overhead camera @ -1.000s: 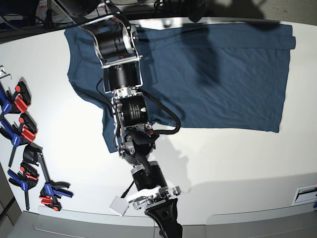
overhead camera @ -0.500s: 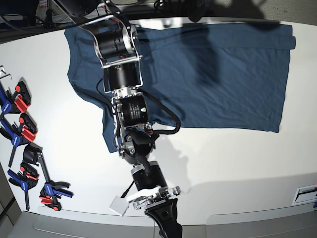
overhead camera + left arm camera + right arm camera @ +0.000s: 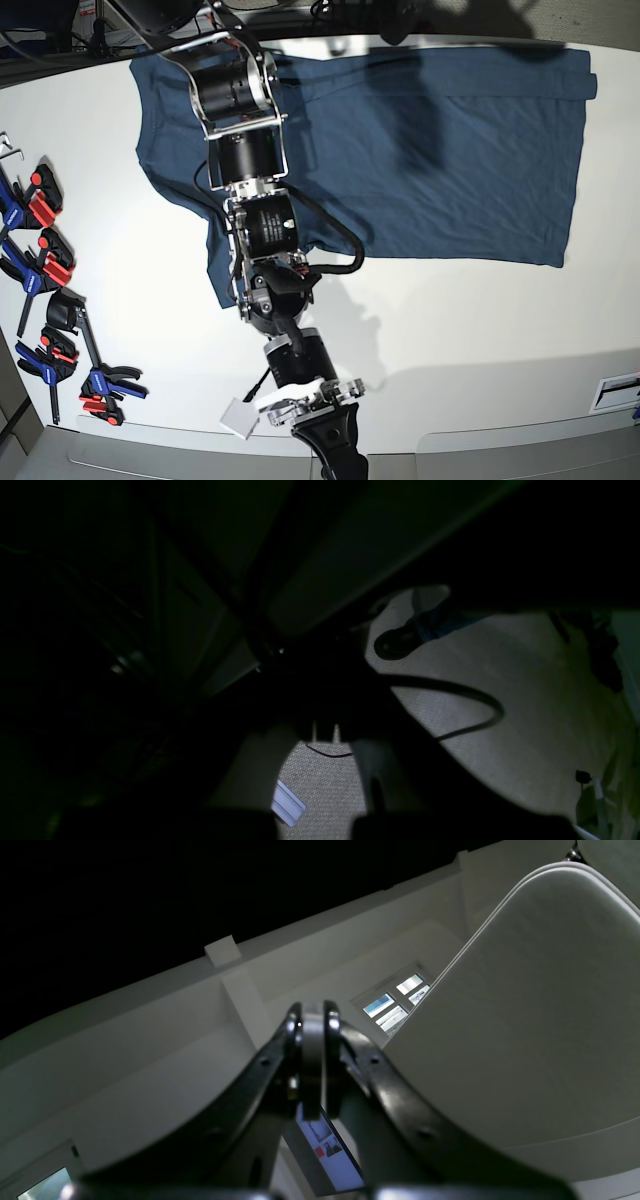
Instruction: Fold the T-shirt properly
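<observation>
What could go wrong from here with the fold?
1. The T-shirt lies partly folded, while the right gripper, fingers shut and empty, points off the table's near edge, so it must swing back over the cloth and could snag it.
2. The right arm's links lie over the shirt's sleeve side; retracting may drag or bunch fabric.
3. The left wrist view is nearly black, so that arm's approach has little visual check.

This looks like a robotics lab or workshop: a broad white worktable with a row of blue and red spring clamps lying along its left edge, dark cables and equipment at the far side, and carpeted floor beneath.
</observation>
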